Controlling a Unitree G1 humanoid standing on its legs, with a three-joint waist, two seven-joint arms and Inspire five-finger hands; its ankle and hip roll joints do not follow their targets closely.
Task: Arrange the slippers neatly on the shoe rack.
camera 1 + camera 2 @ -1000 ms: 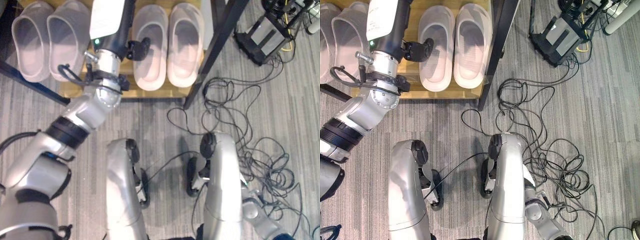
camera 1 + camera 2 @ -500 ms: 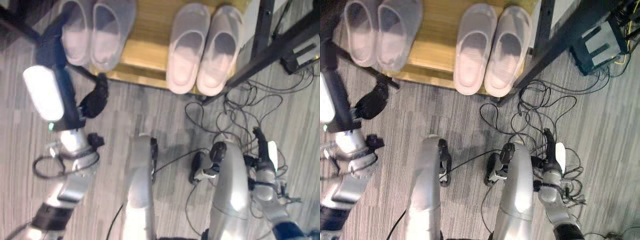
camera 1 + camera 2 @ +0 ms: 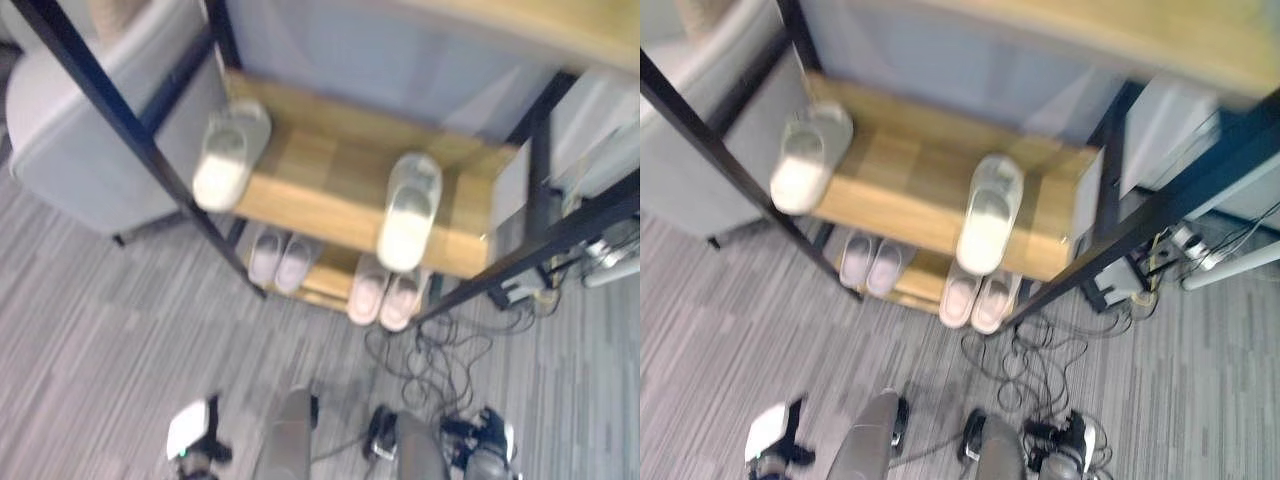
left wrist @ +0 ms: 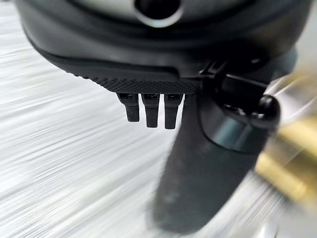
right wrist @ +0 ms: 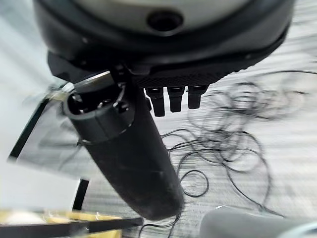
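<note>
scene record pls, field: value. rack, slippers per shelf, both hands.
rack: black-framed shoe rack with wooden shelves
middle shelf: two single pale slippers, apart, one at the left end, one right of centre, heels past the front edge
bottom shelf: pair of pale slippers on the left, pair on the right, each side by side
left hand: down near the grey carpet floor, fingers straight, holds nothing
right hand: low by loose black cables, fingers straight, holds nothing
</note>
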